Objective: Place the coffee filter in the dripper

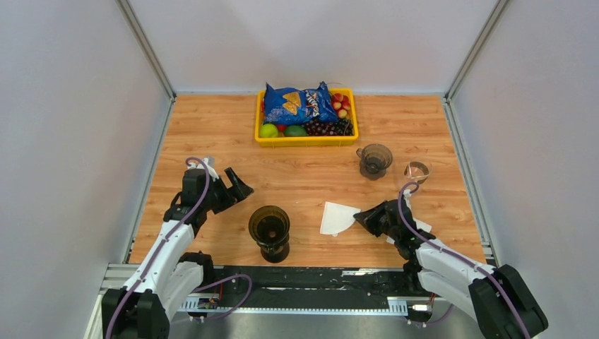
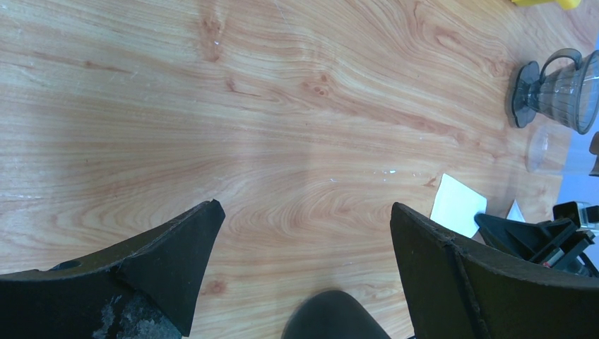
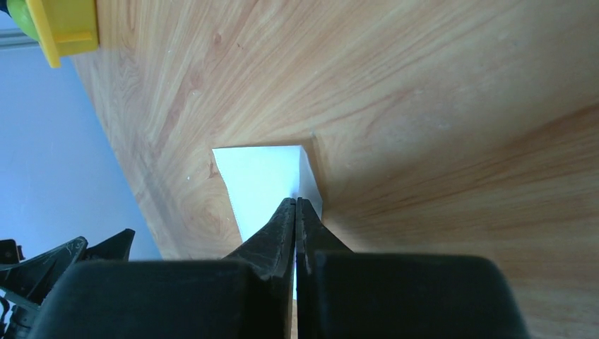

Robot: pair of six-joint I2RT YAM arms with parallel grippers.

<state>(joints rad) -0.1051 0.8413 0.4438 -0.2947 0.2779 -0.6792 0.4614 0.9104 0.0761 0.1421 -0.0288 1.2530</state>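
Yellow bin (image 1: 306,140) — chip bag (image 1: 300,104), fruit (image 1: 268,131); right hand (image 1: 357,217) pinches filter (image 1: 336,218).

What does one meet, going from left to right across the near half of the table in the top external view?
left gripper, open → dark dripper → coffee filter, lying flat → right gripper, shut on the filter's right edge.
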